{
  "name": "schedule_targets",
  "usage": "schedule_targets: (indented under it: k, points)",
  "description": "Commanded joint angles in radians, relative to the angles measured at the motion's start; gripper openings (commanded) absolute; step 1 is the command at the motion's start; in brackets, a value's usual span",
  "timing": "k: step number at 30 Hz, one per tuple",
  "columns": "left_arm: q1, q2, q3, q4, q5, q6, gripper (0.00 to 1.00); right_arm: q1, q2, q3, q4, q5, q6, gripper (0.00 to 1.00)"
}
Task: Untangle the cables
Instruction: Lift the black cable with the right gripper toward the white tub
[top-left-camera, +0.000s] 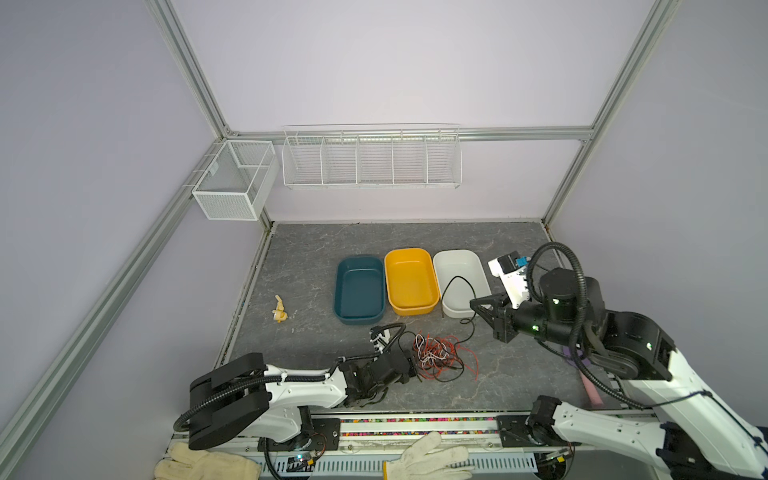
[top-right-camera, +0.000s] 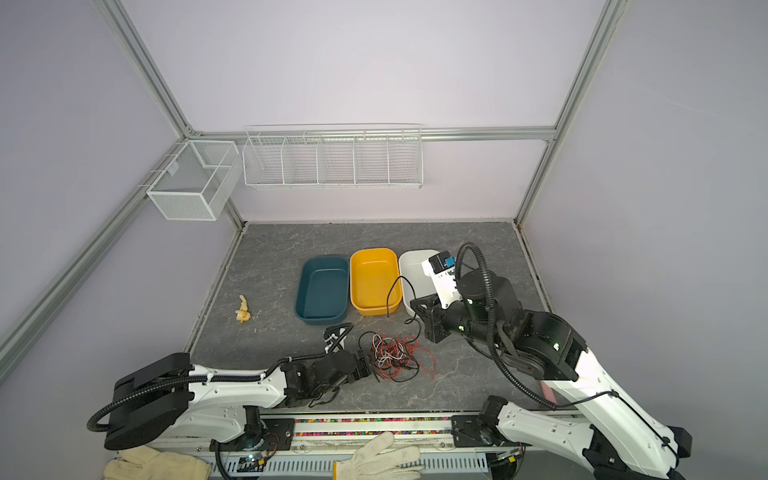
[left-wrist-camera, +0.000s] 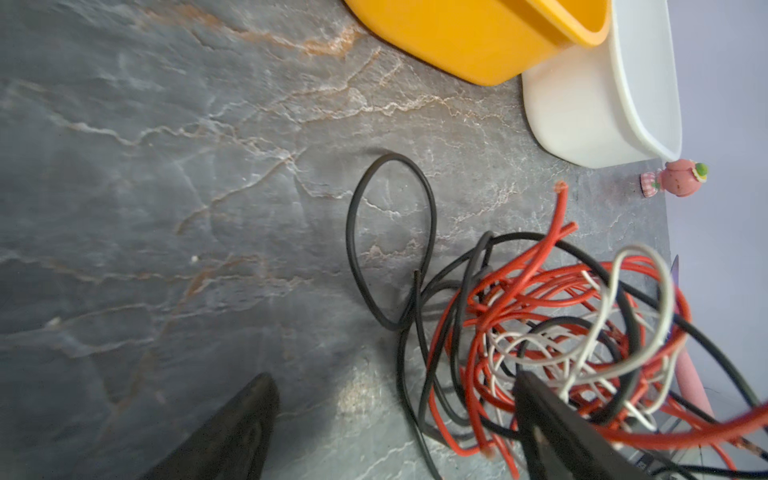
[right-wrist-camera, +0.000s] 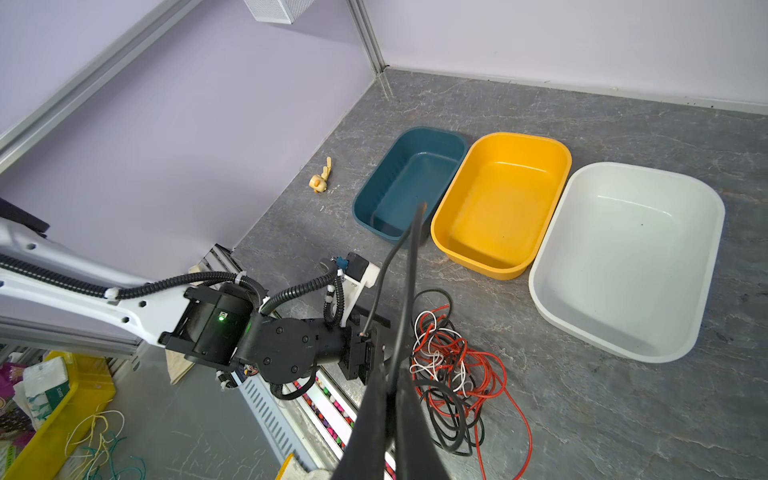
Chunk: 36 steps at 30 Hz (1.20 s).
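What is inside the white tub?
Nothing: the right wrist view shows the white tub bare inside. In a top view the black cable seems to cross it, but the shut right gripper holds it up. The arm covers one corner there.

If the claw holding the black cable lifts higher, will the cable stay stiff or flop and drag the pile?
Probably floppy yet springy: the black cable arches from the right claw. Likely it tugs the tangle, since black loops weave through red and white strands.
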Motion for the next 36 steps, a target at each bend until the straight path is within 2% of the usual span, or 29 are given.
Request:
schedule_targets:
  k: [1,14,18,23,29,36]
  points:
    - [-0.004,-0.013,-0.013,-0.01,-0.033,-0.025,0.89,0.006,0.014,0.074,-0.024,-0.012,-0.037,0.07]
    - [-0.004,-0.022,-0.041,-0.008,-0.04,-0.035,0.89,0.006,0.145,0.329,-0.146,-0.065,-0.099,0.07]
    - [-0.004,-0.049,-0.051,-0.013,-0.048,-0.038,0.89,0.006,0.169,0.375,-0.152,-0.088,-0.102,0.07]
    - [-0.004,-0.096,-0.053,-0.058,-0.068,-0.03,0.89,0.006,0.229,0.507,-0.202,-0.082,-0.135,0.07]
    - [-0.004,-0.197,-0.078,-0.097,-0.092,-0.021,0.9,0.005,0.231,0.449,-0.176,-0.048,-0.16,0.07]
    - [-0.003,-0.438,-0.02,-0.39,-0.203,0.077,0.97,-0.016,0.244,0.387,-0.126,-0.037,-0.195,0.07]
